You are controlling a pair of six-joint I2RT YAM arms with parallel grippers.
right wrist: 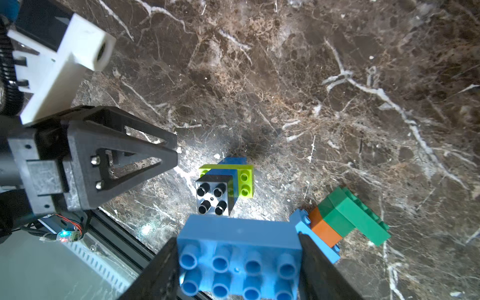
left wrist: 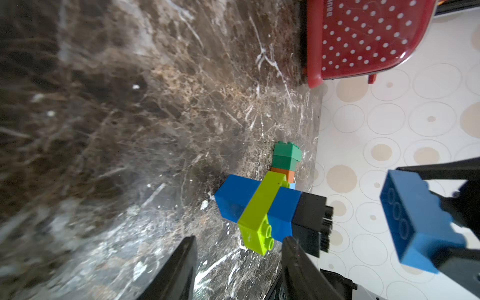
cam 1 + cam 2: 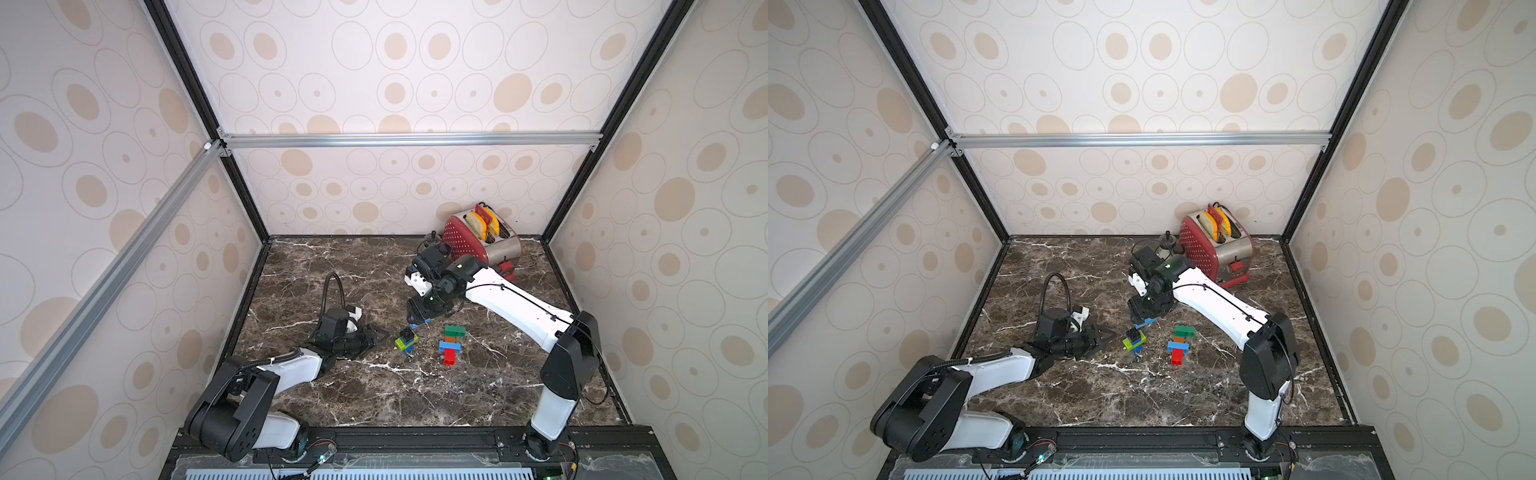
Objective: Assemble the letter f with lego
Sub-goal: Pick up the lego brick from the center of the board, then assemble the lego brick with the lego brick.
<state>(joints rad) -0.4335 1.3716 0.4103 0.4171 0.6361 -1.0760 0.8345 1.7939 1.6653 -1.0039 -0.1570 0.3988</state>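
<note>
On the marble tabletop (image 3: 374, 399), a flat row of lego (image 3: 450, 346) (red, blue, orange, green) lies near a lime-blue-black cluster (image 3: 406, 340). The left gripper (image 3: 380, 336) sits just beside the cluster, jaws apart and empty. Farther back, the right gripper (image 3: 417, 314) is clamped on a raised blue brick (image 1: 239, 233). A toaster (image 3: 478, 245) stands at the rear.

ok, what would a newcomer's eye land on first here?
The red dotted toaster at the back right of the table, slices in its slots. Then the right gripper, shut on a blue brick, near a lime-blue-black stack and a green-orange-blue-red row mid-table.
</note>
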